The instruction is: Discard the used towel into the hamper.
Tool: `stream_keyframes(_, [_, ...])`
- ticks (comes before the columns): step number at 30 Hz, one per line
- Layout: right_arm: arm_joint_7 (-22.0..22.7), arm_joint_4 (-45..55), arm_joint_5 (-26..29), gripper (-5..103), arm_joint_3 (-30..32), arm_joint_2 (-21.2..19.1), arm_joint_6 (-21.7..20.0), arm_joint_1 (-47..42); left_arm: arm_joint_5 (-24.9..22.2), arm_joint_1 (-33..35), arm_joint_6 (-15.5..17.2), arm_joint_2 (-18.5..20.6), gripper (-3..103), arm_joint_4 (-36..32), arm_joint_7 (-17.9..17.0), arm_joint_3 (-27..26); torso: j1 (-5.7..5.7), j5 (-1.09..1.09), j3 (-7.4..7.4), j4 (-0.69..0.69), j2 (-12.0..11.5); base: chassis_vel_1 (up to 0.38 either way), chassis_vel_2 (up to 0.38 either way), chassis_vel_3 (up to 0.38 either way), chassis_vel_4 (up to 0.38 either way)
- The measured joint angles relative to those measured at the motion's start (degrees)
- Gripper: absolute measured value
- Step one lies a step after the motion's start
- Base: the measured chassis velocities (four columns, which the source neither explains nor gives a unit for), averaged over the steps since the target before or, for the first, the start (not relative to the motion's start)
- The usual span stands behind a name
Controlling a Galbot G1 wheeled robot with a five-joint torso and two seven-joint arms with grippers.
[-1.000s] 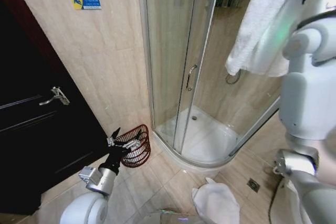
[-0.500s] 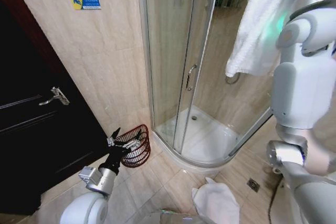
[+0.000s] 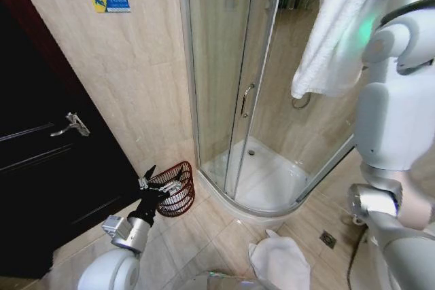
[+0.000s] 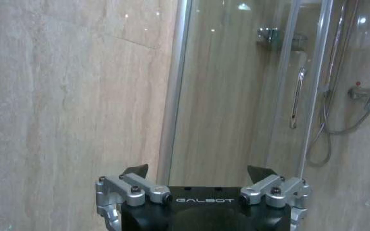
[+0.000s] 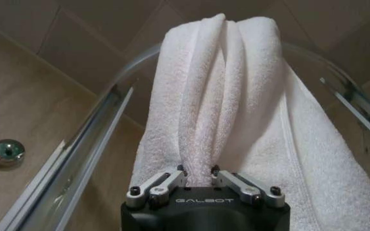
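1. Head view: blue/yellow sign on the tiled wall, text too small to read. Hamper on the floor at the foot of that wall, between the dark door & the shower cabin. Left claw low, tips right by the hamper rim, fingers spread, nothing held. Towel hangs high up on the cabin's far side from the hamper, w/ the right arm just beside it. 2nd white cloth on the floor near the cabin base.
2. Left wrist view: "GALBOT" on the left claw body; fingers wide apart, empty, facing the cabin glass & handle.
3. Right wrist view: "GALBOT" on the right claw; fingers pinched close on a bunched towel fold, draped over the cabin's top rail.
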Motion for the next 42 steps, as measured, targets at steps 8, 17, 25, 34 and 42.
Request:
stream_keyframes(8, [-0.7,1.7,1.3,11,1.1,-2.3,1.3,-2.2,0.0,0.0,0.0,0.0,100,0.0,0.0,0.0,0.00,-0.01,0.00,0.00,0.0,0.000,0.000,0.000,0.000])
stream_keyframes(17, [-1.9,6.9,3.5,11,4.2,-5.7,4.6,-8.0,0.0,0.0,0.0,0.0,100,0.0,0.0,0.0,-0.01,-0.01,-0.01,0.00,0.0,0.000,0.000,0.000,0.000])
stream_keyframes(25, [-2.3,11.9,4.6,11,8.0,-7.8,7.0,-16.4,0.0,0.0,0.0,0.0,100,0.0,0.0,0.0,-0.01,0.00,-0.01,0.00,0.0,0.000,0.000,0.000,0.000])
stream_keyframes(34, [-3.5,20.0,4.6,11,14.2,-8.3,8.9,-33.4,0.0,0.0,0.0,0.0,100,0.0,0.0,0.0,-0.01,0.01,0.00,-0.01,0.0,0.000,0.000,0.000,0.000])
stream_keyframes(42, [-3.8,24.5,4.3,11,20.1,-5.6,10.6,-44.6,0.0,0.0,0.0,0.0,100,0.0,0.0,0.0,0.00,0.01,0.00,0.00,0.0,0.000,0.000,0.000,0.000])
